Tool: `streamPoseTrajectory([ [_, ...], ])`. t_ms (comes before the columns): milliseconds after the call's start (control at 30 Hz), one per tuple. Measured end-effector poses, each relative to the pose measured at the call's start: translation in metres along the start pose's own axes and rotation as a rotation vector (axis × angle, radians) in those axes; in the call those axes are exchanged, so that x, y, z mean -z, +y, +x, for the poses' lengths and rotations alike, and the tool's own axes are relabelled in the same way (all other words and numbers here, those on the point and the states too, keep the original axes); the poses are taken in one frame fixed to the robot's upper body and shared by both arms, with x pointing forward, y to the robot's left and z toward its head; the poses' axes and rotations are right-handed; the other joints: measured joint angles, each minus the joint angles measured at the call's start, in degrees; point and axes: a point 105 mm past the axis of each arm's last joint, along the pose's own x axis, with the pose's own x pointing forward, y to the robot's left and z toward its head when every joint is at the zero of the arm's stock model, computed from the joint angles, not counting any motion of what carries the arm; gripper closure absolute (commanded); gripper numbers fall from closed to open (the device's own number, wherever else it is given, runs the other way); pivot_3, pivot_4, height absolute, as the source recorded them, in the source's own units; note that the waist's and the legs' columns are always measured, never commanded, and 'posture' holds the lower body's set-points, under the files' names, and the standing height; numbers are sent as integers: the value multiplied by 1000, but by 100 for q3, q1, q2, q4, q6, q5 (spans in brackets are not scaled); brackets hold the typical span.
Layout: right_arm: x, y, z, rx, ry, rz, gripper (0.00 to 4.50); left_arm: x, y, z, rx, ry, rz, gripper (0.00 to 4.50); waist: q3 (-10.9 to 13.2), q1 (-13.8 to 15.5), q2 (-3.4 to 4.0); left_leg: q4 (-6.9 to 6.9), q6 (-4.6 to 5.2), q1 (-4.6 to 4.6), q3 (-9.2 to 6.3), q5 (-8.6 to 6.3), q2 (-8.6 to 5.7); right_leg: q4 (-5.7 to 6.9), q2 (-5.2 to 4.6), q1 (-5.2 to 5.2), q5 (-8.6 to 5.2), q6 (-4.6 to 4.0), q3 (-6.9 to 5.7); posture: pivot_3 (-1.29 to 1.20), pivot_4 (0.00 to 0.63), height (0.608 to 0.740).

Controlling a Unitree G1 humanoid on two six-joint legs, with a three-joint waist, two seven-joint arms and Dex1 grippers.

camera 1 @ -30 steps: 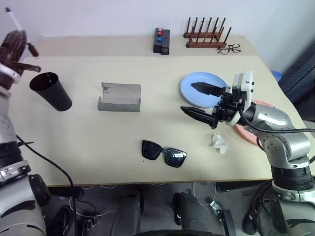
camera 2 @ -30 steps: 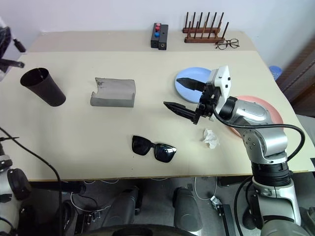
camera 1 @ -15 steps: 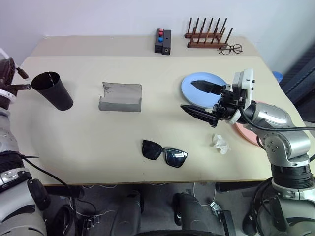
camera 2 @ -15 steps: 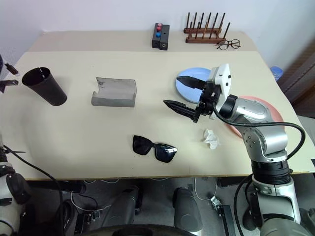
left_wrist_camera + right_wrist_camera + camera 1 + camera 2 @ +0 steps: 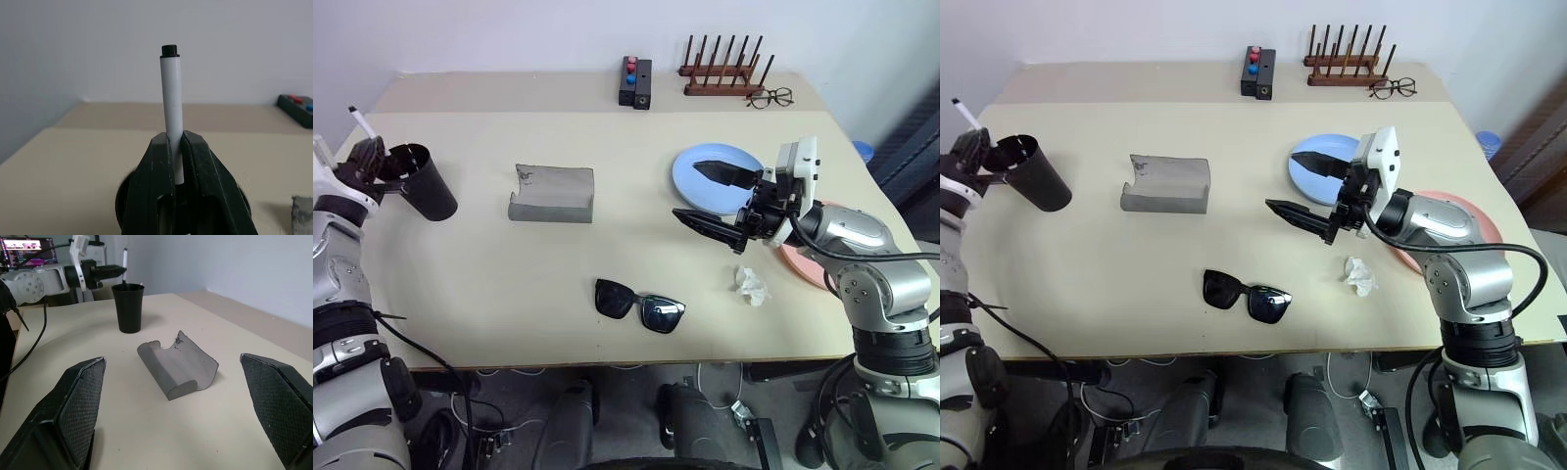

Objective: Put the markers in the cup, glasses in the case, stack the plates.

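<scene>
My left gripper (image 5: 370, 164) is shut on the white marker (image 5: 171, 107), which stands upright with its black tip up (image 5: 354, 111). The gripper hangs at the left side of the rim of the black cup (image 5: 423, 182). I cannot tell whether the marker's lower end is inside the cup. The grey case (image 5: 551, 193) lies open right of the cup. The black sunglasses (image 5: 640, 305) lie near the table's front edge. My right gripper (image 5: 686, 192) is open and holds nothing, hovering over the near edge of the blue plate (image 5: 705, 196). The pink plate (image 5: 800, 264) lies partly under my right arm.
A crumpled white tissue (image 5: 752, 285) lies right of the sunglasses. At the back stand a black box with red and blue buttons (image 5: 635, 81), a wooden peg rack (image 5: 722, 70) and thin-rimmed spectacles (image 5: 770, 97).
My left gripper has come down with the marker, from high at the far left to the cup's rim. The right arm has kept still.
</scene>
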Motion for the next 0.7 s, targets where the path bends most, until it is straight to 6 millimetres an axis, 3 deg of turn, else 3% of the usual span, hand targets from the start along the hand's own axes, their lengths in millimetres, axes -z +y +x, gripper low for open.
streamPoseTrajectory([
  [100,0,0,0,3,0,0,0,4,-1,0,0,21,-11,4469,0,1,0,0,0,0,0,0,0,0,0,0,0,0,0,0,150,740],
  [133,0,0,0,4,1,-1,0,4,-1,0,1,21,-11,3717,0,2,0,0,0,0,0,0,0,0,0,0,0,0,0,0,150,740],
  [200,0,-1,0,6,3,-2,0,2,-1,1,1,17,-13,2935,0,8,0,0,0,0,0,0,0,0,0,0,0,0,0,0,150,740],
  [367,1,-1,0,6,5,-4,0,0,-3,3,9,8,-19,290,0,3,0,0,0,0,0,0,0,0,0,0,0,0,0,0,150,740],
  [400,1,-1,0,6,5,-4,0,0,-3,3,10,8,-19,39,0,3,0,0,0,0,-1,0,0,0,0,0,0,0,0,0,150,740],
  [533,1,-1,0,6,5,-3,0,-5,-6,4,22,5,-28,39,0,2,0,0,0,0,-1,0,0,0,0,0,0,0,0,0,150,740],
  [700,0,-1,-1,3,1,-2,0,-37,-15,4,75,-43,1,39,0,-2,0,0,0,0,-1,0,0,-1,0,0,0,0,1,0,150,740],
])
